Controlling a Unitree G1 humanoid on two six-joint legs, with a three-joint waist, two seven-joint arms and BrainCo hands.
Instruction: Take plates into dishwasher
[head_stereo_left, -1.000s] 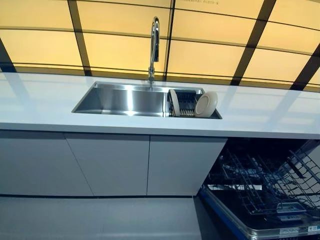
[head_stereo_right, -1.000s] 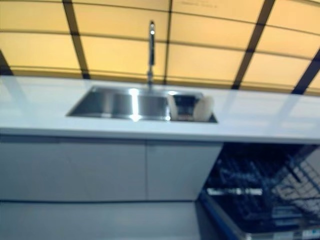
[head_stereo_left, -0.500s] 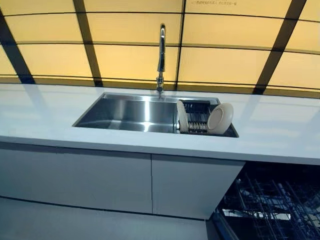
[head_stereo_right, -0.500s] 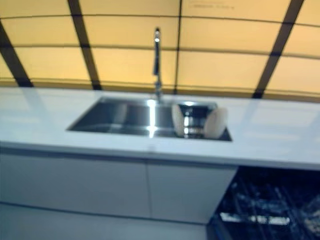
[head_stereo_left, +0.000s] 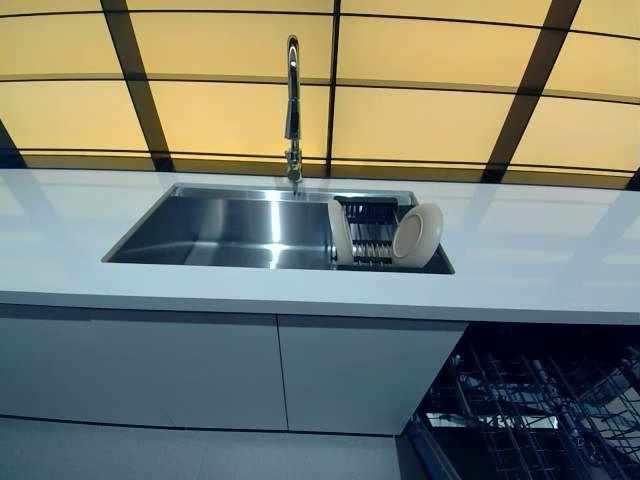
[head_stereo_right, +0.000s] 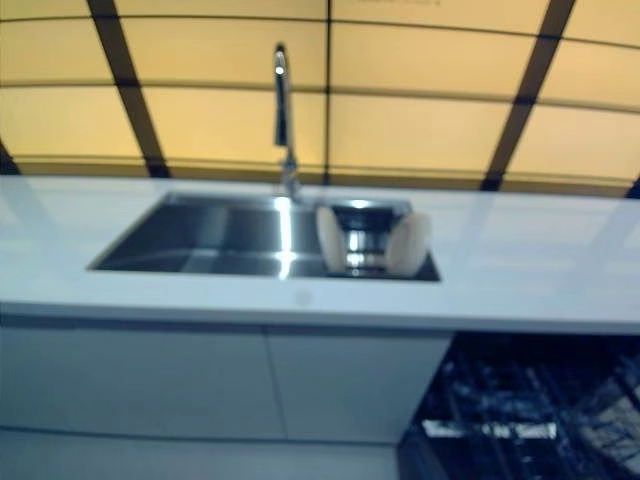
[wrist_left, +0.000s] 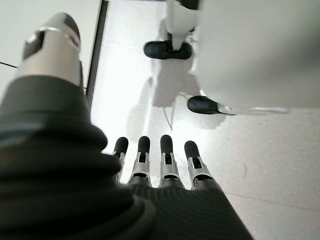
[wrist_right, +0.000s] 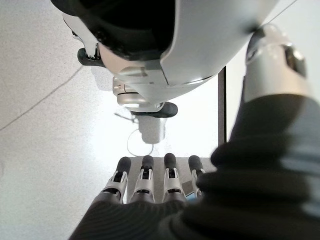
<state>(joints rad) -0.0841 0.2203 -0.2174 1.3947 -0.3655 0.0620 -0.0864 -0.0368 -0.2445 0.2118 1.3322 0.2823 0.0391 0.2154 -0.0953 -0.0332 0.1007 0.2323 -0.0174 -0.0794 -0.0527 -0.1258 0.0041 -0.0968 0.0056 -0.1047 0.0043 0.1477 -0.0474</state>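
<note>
Two white plates stand on edge in a wire drying rack at the right end of the steel sink. One plate leans at the rack's right side, the other plate stands at its left. The open dishwasher with its dark wire rack shows below the counter at the lower right. Neither hand appears in the eye views. My left hand hangs over the floor with straight fingers and holds nothing. My right hand hangs likewise, its fingers straight and empty.
A tall chrome tap rises behind the sink. The white counter runs the full width, with grey cabinet doors beneath it. Yellow panels with dark frames form the back wall.
The camera has shifted, so the sink and plates sit a little further left than half a second ago. The plates themselves have not moved.
</note>
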